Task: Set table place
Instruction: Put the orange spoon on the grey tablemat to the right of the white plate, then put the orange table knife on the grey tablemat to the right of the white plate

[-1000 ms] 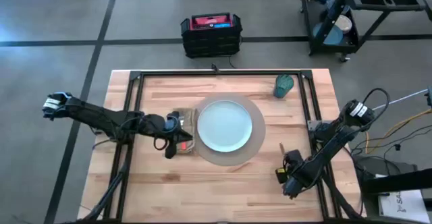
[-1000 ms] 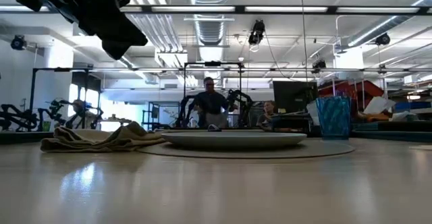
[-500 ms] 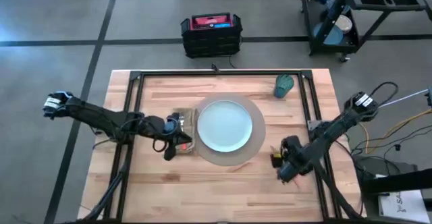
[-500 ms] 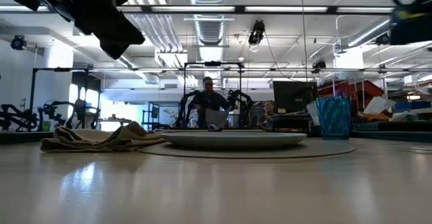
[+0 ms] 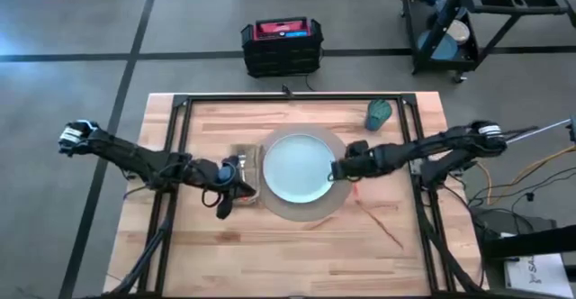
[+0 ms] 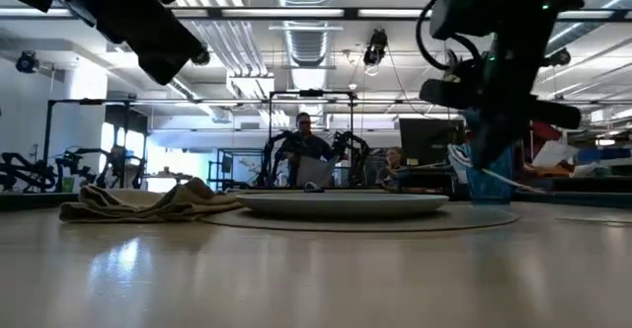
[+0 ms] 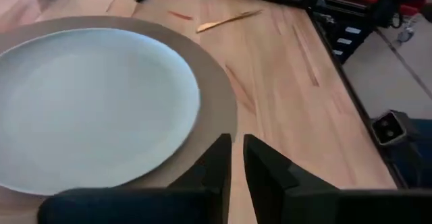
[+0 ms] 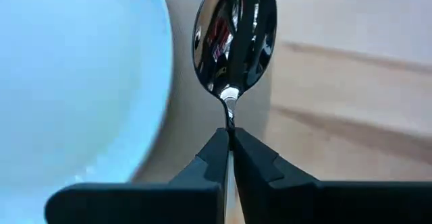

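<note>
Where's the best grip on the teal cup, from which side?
Pinch one wall at the rim, coming straight down: the teal cup stands upright, mouth open, nothing touching it. Right gripper, beside the plate, is shut on a spoon; left gripper hangs over the napkin.

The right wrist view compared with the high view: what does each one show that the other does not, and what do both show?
Only the right wrist view shows the spoon, held by its neck between the right gripper jaws. Only the high view shows the teal cup, the napkin under the left gripper, the whole table and the black crate on the floor. Both show the pale blue plate on the tan mat.
</note>
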